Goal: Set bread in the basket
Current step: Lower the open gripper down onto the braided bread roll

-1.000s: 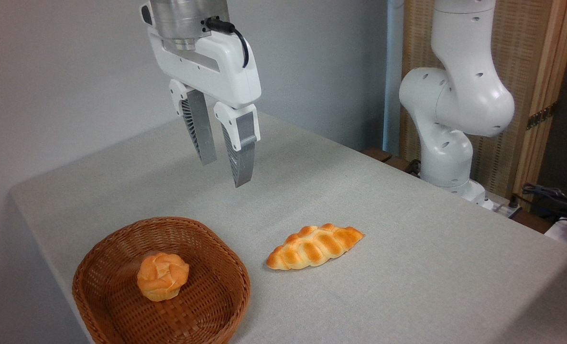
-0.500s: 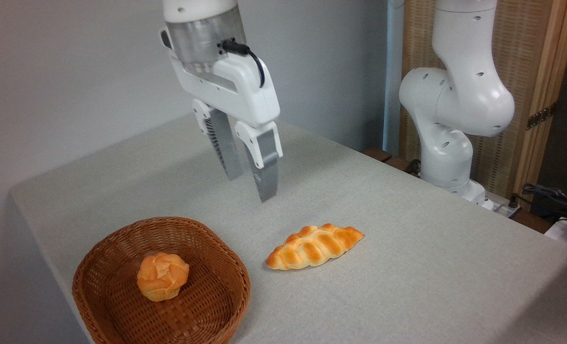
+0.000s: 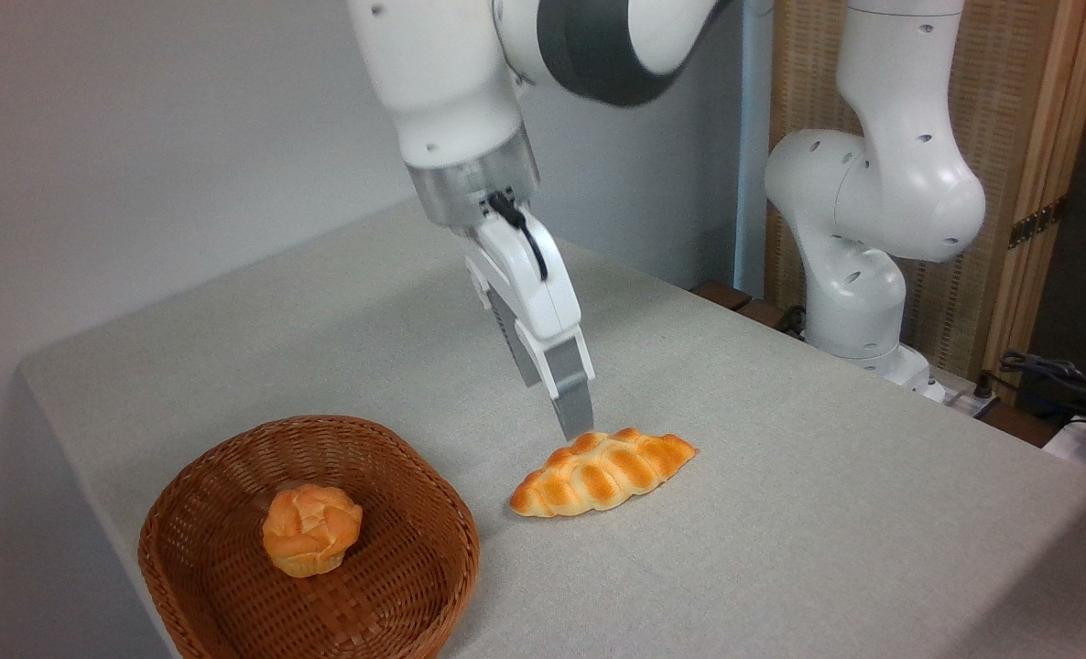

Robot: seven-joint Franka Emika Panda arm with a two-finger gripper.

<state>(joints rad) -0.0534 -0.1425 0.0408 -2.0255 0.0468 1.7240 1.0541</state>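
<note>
Since the bread (image 3: 603, 472) lies loose mid-desk, just right of the basket (image 3: 232, 476), it likely handles light and squashy; pinch across the braided middle, not the pointed ends. Claw (image 3: 572, 423) hangs just above its back edge, seen edge-on, so its opening cannot be told; it holds nothing. Small bun (image 3: 311, 529) sits inside the basket, leaving room. Nothing blocks the desk (image 3: 781, 513) between.

Round knobbly orange bun (image 3: 311, 529): well left of and below the hand (image 3: 572, 423). Grey tabletop (image 3: 781, 513): beneath the hand. Woven screen (image 3: 1010, 137) and dark cables (image 3: 1060, 380): far right of the hand.
</note>
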